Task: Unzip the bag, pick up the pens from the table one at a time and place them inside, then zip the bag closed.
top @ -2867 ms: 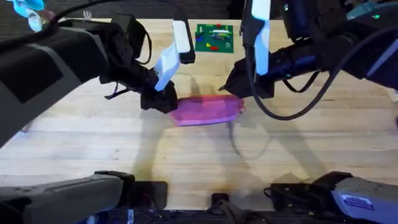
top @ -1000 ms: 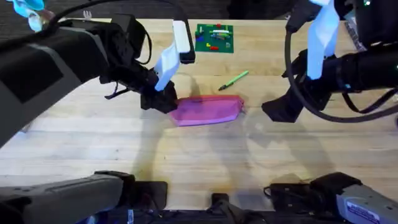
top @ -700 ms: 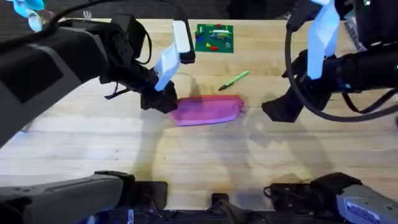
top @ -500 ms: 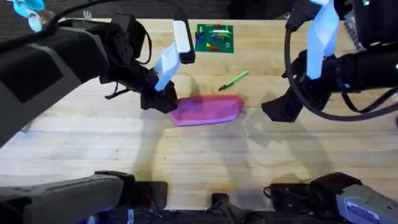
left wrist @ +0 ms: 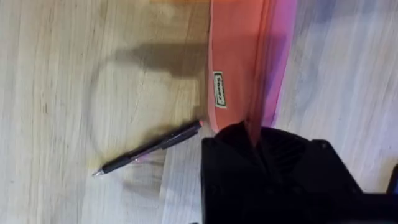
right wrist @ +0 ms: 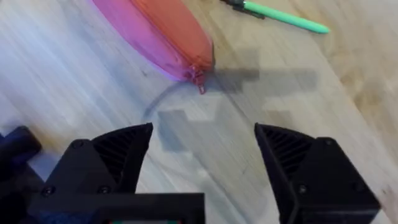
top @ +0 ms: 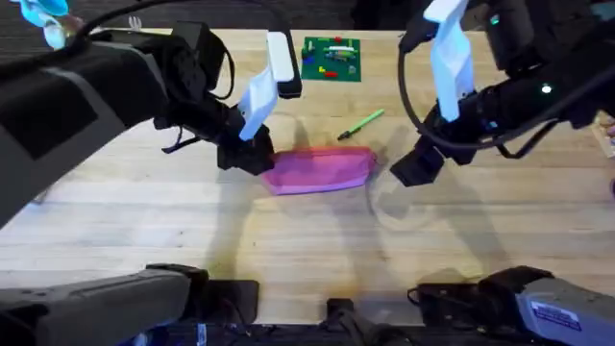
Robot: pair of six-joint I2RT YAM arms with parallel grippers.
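- Right gripper (top: 408, 173): over the last second it has moved in from the right side of the table (top: 144, 240) toward the pink bag (top: 322, 169). It now hovers just off the bag's right end, apart from it. Its fingers are spread wide with nothing between them, as the right wrist view shows.
- Left gripper (top: 252, 154): unchanged. It sits at the bag's left end as in the earlier overhead views. In the left wrist view the fabric runs into the dark finger block; it appears clamped on that end, though the fingertips themselves are hidden.
- Bag: same place, lying lengthwise near the middle of the table, toward the far edge. The zipper pull (right wrist: 198, 77) sits at the end nearest the right gripper and the pouch looks closed along its length.
- Green pen (top: 361, 122): on the table just beyond the bag's right end, between the bag and the green brick board (top: 332, 58) at the far edge. Not moved.
- Black pen (left wrist: 149, 148): on the wood, its back end almost at the bag's left corner by the left gripper. Whether it touches, I cannot tell.
- Judgement: the left arm is anchoring the bag and the right is lining up on the pull. Unzipping is not yet begun; both pens are still out.
- Risk: the pull is small and lies low on the fabric; a coarse closure could pinch cloth instead.
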